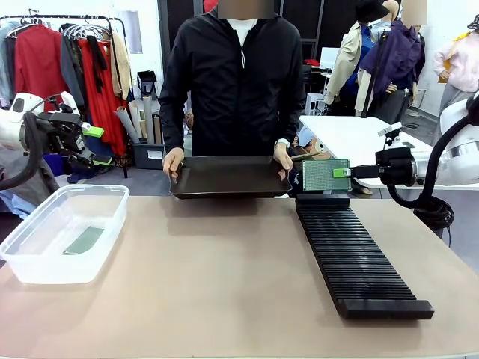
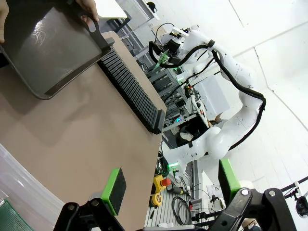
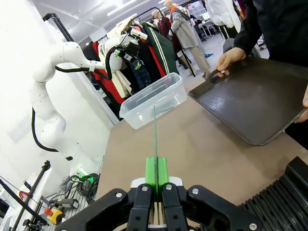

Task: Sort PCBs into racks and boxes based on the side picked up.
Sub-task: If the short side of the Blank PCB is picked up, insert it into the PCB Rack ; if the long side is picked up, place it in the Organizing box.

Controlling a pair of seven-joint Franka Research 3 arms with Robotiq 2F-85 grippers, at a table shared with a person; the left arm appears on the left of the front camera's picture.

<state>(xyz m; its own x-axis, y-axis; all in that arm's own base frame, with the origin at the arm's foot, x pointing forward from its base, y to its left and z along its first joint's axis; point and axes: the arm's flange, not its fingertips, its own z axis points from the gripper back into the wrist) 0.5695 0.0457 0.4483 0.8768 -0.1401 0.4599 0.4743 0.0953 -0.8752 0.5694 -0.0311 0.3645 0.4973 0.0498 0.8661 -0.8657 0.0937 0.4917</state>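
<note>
1. The black rack (image 1: pixel 359 254) runs along the table's (image 1: pixel 224 292) right side, from near the front edge to the far edge.
2. At the left edge sits the clear tub (image 1: pixel 63 232), with one loose board (image 1: pixel 84 240) lying flat inside.
3. The right gripper (image 1: pixel 343 173) pinches a held board (image 1: pixel 326 175) by its side edge, upright, just above the rack's far end.
4. Likely trouble: the slots are narrow, so a slight tilt could land the board's lower edge on a rib and twist it in the pinch.
5. The left gripper (image 1: pixel 97 146) hangs spread and empty beyond the tub.
6. A person (image 1: pixel 236 82) holds a black tray (image 1: pixel 228 176) at the far edge. Its corner is just beside the held board, so a swing could clip it.
7. The tabletop is matt tan, and a clothes rail (image 1: pixel 67 45) stands behind.
</note>
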